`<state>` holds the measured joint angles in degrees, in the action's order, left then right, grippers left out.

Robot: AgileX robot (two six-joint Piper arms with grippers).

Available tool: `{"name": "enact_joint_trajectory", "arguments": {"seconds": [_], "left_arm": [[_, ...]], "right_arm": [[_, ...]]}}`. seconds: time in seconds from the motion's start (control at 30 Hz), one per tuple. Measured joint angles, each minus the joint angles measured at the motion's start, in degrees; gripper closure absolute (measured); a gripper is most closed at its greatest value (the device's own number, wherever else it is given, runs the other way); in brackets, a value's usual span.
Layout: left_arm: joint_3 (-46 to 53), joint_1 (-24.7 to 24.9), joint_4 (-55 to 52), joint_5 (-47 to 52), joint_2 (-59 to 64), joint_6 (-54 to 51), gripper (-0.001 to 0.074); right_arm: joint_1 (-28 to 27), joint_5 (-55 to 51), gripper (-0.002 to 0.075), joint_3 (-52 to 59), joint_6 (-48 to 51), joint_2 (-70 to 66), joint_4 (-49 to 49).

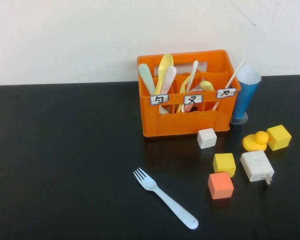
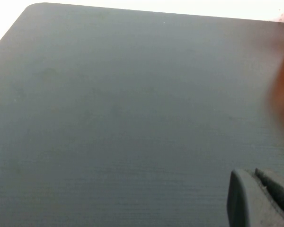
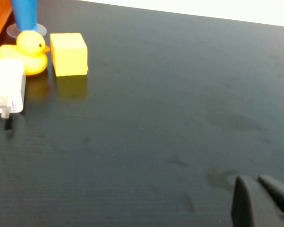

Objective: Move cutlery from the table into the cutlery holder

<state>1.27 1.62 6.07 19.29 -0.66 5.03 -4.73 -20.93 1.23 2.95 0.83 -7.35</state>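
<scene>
A pale blue-white plastic fork lies flat on the black table, in front of the orange cutlery holder, tines toward the far left. The holder stands at the back centre with three white labels and holds several spoons. Neither arm shows in the high view. My left gripper hangs over bare tabletop, its fingers together and empty. My right gripper also hangs over bare tabletop, fingers together and empty, away from the blocks.
A blue cone cup stands right of the holder. A white cube, yellow cubes, an orange cube, a yellow duck and a white charger lie right of the fork.
</scene>
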Motion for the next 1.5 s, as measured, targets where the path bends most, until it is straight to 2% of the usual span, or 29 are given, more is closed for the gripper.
{"name": "enact_joint_trajectory", "arguments": {"seconds": [0.93,1.03,1.2,1.23,1.3,1.5], "left_arm": [[0.0,0.0,0.0,-0.2,0.0,-0.1,0.0736],[0.0,0.0,0.0,-0.2,0.0,-0.1,0.0736],[0.0,0.0,0.0,-0.2,0.0,-0.1,0.0736],[0.0,0.0,0.0,-0.2,0.0,0.0,0.0736],[0.0,0.0,0.0,-0.2,0.0,0.0,0.0736],[0.0,0.0,0.0,-0.2,0.0,0.0,0.0736]], "right_arm": [[0.0,0.0,0.0729,0.0,-0.3,0.0,0.2],[0.0,0.8,0.0729,0.0,-3.0,0.0,7.3],[0.0,3.2,0.0729,0.4,-14.9,0.0,35.1],[0.0,3.5,0.0729,0.4,-15.8,0.0,38.1],[0.0,4.5,0.0729,0.4,-16.2,0.0,40.9],[0.0,6.7,0.0729,0.4,-12.6,0.0,37.4]]}}
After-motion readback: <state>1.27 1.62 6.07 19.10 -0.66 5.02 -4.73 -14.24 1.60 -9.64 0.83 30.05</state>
